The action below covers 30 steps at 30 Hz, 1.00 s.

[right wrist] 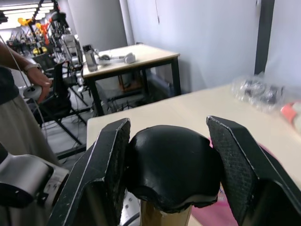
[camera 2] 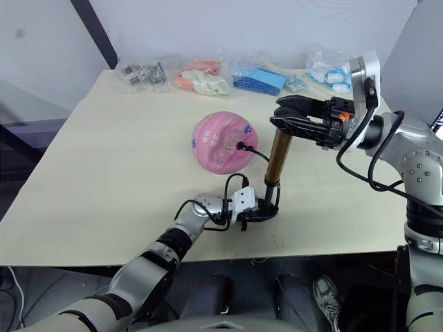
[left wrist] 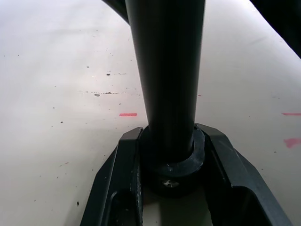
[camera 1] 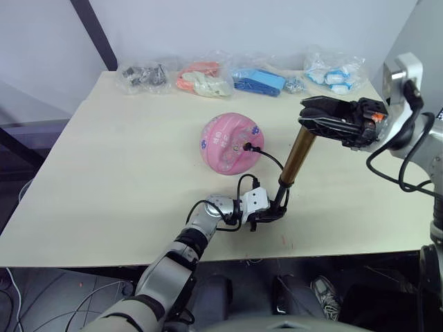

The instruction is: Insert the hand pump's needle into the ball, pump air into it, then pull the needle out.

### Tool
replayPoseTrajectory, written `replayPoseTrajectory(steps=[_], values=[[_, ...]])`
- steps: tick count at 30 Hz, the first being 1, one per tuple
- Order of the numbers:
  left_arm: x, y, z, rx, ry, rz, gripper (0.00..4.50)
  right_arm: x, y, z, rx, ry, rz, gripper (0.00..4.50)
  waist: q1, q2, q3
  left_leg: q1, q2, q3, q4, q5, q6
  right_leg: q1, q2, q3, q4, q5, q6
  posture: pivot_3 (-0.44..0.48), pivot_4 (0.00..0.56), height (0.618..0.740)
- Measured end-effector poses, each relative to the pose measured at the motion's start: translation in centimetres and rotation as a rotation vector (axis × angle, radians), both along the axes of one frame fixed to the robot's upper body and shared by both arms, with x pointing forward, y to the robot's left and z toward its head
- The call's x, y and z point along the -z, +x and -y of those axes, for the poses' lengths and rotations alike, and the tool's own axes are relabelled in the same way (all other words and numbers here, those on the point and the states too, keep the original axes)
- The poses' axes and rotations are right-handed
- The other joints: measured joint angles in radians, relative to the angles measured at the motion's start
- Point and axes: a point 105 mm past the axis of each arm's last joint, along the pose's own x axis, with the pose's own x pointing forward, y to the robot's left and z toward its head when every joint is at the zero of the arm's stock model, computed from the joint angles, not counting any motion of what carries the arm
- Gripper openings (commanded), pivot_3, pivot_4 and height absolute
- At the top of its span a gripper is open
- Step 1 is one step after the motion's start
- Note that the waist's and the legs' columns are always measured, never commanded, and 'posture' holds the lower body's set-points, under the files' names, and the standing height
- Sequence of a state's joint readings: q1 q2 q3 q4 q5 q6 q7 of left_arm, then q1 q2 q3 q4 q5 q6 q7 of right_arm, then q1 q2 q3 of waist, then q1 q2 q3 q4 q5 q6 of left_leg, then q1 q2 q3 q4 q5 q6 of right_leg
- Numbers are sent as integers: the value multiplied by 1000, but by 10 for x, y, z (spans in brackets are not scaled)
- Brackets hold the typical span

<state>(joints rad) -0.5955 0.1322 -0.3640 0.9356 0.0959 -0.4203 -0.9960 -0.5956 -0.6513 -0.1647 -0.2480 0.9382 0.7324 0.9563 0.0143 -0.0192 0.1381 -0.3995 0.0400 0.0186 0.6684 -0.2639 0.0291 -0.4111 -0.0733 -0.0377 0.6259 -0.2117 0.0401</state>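
Observation:
The pink ball (camera 1: 228,142) lies dented near the middle of the table. A thin black hose runs from the pump's foot to the ball, and the needle's black fitting (camera 1: 248,146) sits in the ball's valve; the pin itself is hidden. The gold-bronze hand pump (camera 1: 296,159) stands tilted, right of the ball. My left gripper (camera 1: 268,211) is shut on the pump's black base (left wrist: 171,165) at the table top. My right gripper (camera 1: 311,119) is shut on the pump's black handle (right wrist: 171,167) at the top.
Several clear plastic bags of small items (camera 1: 208,79) line the table's far edge. The wooden table (camera 1: 118,173) is bare to the left of the ball. A person's arm (right wrist: 21,70) and another table show far off in the right wrist view.

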Motion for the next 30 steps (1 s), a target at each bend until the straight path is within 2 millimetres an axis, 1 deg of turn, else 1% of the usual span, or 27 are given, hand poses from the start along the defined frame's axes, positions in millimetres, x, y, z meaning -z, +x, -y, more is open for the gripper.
replayPoseTrajectory(steps=[1, 4, 5, 6, 7, 8, 11, 14, 15, 17, 18, 21, 23, 28, 30], values=[[0, 1, -1, -4, 0, 1, 1122, 5, -1, -1, 4, 1, 9, 2092, 0, -1, 0, 1, 0, 0, 0, 0, 0, 1, 0, 0, 0, 0, 0, 0, 150, 740], [0, 1, -2, -11, 3, 2, 1122, 11, -1, -2, 9, 2, 14, 2092, -1, 0, -1, 2, 0, 0, 0, 0, 0, 1, 0, 0, 0, -1, 2, 0, 150, 740], [1, 1, -2, -13, 3, 2, 1122, 18, -1, -5, 15, -4, 17, 2092, -2, -1, -4, 2, 0, 0, 0, 0, 0, 1, 0, 0, 0, -2, 3, 0, 150, 740], [1, 1, -2, -13, 3, 0, 1122, 33, -2, -10, 19, -21, 11, 2092, -1, -3, -7, 2, 1, 0, 0, 0, 0, 1, 1, 0, 0, -2, 3, 0, 150, 740], [1, 1, -2, -13, 3, 0, 1122, 37, -2, -11, 17, -28, 6, 2092, -1, -4, -7, 2, 1, 0, 0, 0, 0, 1, 1, 0, 0, -1, 2, 0, 150, 740], [2, 1, -3, -14, 4, -2, 1122, 47, -3, -13, 25, -30, -7, 2092, -1, -4, -8, 2, 1, -1, 0, 0, 0, 1, 1, 0, 0, 0, 1, 0, 150, 740], [3, 0, -3, -17, 4, -7, 1122, 65, -5, -18, 27, -51, -31, 2092, -2, -6, -13, 3, 1, -1, 0, 0, 0, 1, 1, 0, 0, 0, 0, 0, 150, 740], [4, 0, -4, -18, 6, -10, 1122, 71, -5, -20, 29, -61, -39, 2092, -3, -6, -15, 3, 1, -1, 0, 0, 0, 1, 1, 0, 0, 0, 0, 0, 150, 740], [4, 0, -4, -17, 6, -10, 1122, 80, -4, -21, 39, -76, -64, 2092, -2, -6, -16, 3, 1, -2, -1, 0, 0, 1, 1, 0, 0, -1, 1, 0, 150, 740], [4, 0, -4, -17, 6, -10, 1122, 83, -4, -22, 39, -76, -74, 2092, -2, -6, -16, 3, 1, -2, -1, 0, 0, 1, 1, 0, 0, 0, 0, 0, 150, 740], [4, 0, -4, -18, 6, -10, 1122, 93, -5, -24, 48, -82, -98, 2092, -2, -5, -16, 3, 1, -2, -1, 0, 0, 1, 1, 0, 0, 0, 0, 0, 150, 740], [4, -1, -4, -18, 7, -11, 1122, 99, -4, -24, 59, -87, -117, 2092, -2, -5, -17, 3, 1, -2, -1, 0, 0, 1, 1, 0, 0, 0, 0, 0, 150, 740], [4, -1, -4, -18, 6, -11, 1122, 108, -4, -23, 73, -109, -131, 2092, -2, -5, -17, 3, 1, -2, -1, 0, 0, 1, 1, 0, 0, -1, 1, 0, 150, 740], [4, -1, -4, -18, 6, -11, 1122, 120, -3, -22, 84, -137, -163, 2092, -2, -5, -17, 3, 1, -2, -1, 0, 0, 1, 1, 0, 0, -1, 1, 0, 150, 740], [4, -1, -4, -18, 6, -11, 1122, 122, -3, -22, 84, -148, -166, 2092, -2, -5, -17, 3, 1, -2, -1, 0, 0, 1, 1, 0, 0, -1, 1, 0, 150, 740]])
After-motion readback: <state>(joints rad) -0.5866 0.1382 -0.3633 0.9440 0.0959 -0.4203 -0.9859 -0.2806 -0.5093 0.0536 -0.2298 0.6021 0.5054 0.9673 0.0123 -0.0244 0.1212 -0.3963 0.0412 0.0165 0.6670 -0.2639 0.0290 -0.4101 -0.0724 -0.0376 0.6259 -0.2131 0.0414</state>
